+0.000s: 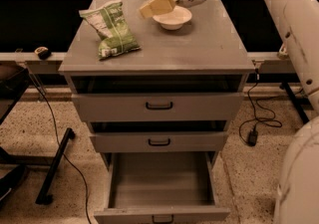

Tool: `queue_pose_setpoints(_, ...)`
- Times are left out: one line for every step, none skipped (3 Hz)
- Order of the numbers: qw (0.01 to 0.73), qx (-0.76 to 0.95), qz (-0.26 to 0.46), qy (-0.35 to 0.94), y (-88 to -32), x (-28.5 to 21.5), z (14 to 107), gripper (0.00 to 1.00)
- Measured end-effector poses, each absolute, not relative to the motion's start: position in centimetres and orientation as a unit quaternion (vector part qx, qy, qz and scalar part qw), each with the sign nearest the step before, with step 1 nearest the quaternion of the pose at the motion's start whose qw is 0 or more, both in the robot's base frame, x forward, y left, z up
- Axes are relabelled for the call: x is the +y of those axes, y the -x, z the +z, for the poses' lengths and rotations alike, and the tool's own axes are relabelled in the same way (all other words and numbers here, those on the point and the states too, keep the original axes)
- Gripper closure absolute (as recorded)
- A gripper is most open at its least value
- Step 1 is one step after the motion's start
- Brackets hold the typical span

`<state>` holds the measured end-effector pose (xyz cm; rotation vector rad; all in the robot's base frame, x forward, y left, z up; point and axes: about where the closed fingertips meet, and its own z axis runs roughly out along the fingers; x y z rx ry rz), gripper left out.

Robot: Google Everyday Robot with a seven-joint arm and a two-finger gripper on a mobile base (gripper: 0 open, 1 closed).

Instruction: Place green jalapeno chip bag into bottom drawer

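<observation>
The green jalapeno chip bag (pixel 110 30) lies flat on the back left of the grey cabinet top (pixel 199 49). My gripper (pixel 155 2) hovers above the cabinet top, just right of the bag and at the left rim of a white bowl (pixel 173 18). Its tan fingers (pixel 158 6) point left toward the bag, open and holding nothing. The bottom drawer (pixel 117 188) is pulled out toward me and its grey tray is empty. Its black handle (pixel 162 218) shows at the lower edge.
The top drawer (pixel 159 105) and middle drawer (pixel 159 142) are shut. My white arm (pixel 294 29) runs down the right side of the view. Black cables (pixel 55 153) and a stand leg lie on the floor at the left, and a cable and plug (pixel 253 136) at the right.
</observation>
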<state>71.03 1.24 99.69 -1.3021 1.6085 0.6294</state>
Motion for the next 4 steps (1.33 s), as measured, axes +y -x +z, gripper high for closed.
queue_pose_setpoints(0.469,0.677,0.259,0.505,-74.1,2.1,98.1,0.00)
queue_pose_setpoints(0.468,0.705,0.261,0.464,-77.6,3.2,95.8,0.00)
queue_pose_setpoints(0.467,0.740,0.244,0.418,-80.3,3.0,92.9,0.00)
queue_pose_setpoints(0.457,0.761,0.225,0.402,-81.6,4.9,90.1,0.00)
